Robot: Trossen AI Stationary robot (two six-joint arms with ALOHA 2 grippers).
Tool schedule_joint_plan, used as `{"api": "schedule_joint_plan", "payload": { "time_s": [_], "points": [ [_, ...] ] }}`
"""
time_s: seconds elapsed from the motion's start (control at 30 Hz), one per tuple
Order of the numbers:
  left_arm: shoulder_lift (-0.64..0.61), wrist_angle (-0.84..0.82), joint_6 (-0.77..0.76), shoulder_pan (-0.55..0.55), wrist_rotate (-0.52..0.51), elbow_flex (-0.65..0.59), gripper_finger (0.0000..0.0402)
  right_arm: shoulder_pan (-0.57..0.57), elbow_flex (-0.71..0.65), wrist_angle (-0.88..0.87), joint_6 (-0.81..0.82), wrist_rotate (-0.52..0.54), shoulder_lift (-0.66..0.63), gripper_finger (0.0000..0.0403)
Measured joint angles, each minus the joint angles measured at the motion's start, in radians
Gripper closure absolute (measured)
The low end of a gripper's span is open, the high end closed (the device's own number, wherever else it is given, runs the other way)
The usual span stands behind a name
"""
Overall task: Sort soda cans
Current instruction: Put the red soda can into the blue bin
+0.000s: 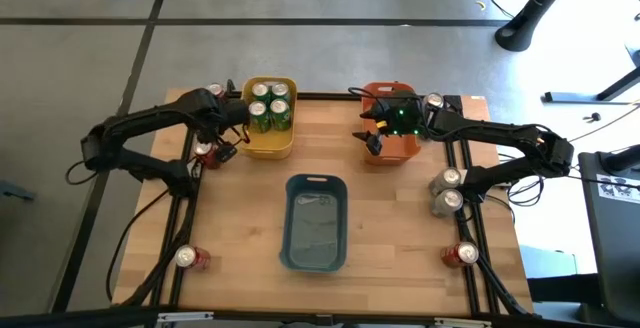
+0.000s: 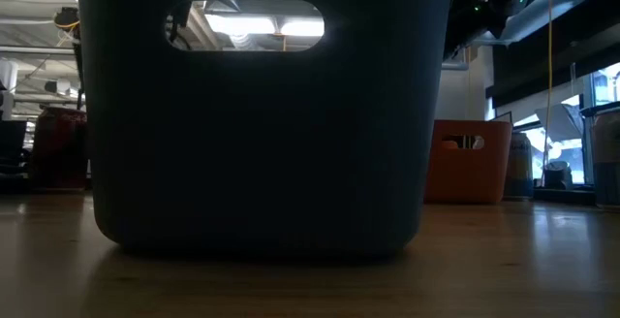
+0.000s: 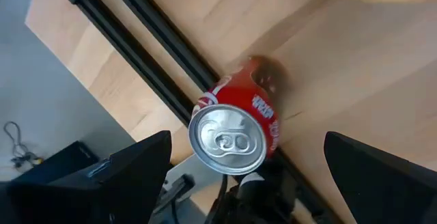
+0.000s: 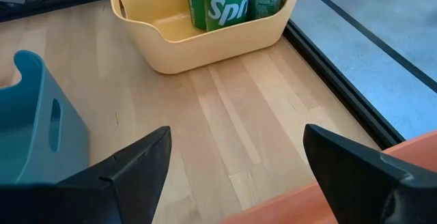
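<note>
A red soda can stands upright on the wooden table beside the left black rail, also seen from above. My left gripper hangs over it, pointing down, open, a finger on either side of the can without touching. My right gripper hovers open over the orange bin with nothing between its fingers. Several green cans stand in the yellow bin.
A blue-grey bin sits mid-table. Red cans stand near left, near right and far left. Two silver cans stand at the right rail, and another can by the orange bin.
</note>
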Motion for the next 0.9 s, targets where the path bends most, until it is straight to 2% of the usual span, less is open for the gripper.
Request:
{"api": "schedule_joint_plan", "payload": {
  "time_s": [0.27,0.67,0.9],
  "points": [
    [0.000,0.005,0.079,0.072,0.048,-0.079,0.0031,0.000,0.000,0.001,0.008,0.000,0.000,0.0072],
    [0.000,0.095,0.161,0.154,0.053,-0.217,0.0031,0.000,0.000,0.001,0.018,0.000,0.000,0.0072],
    [0.000,0.099,0.163,0.164,0.060,-0.231,0.0032,0.000,0.000,0.001,0.018,0.000,0.000,0.0072]
  ]
}}
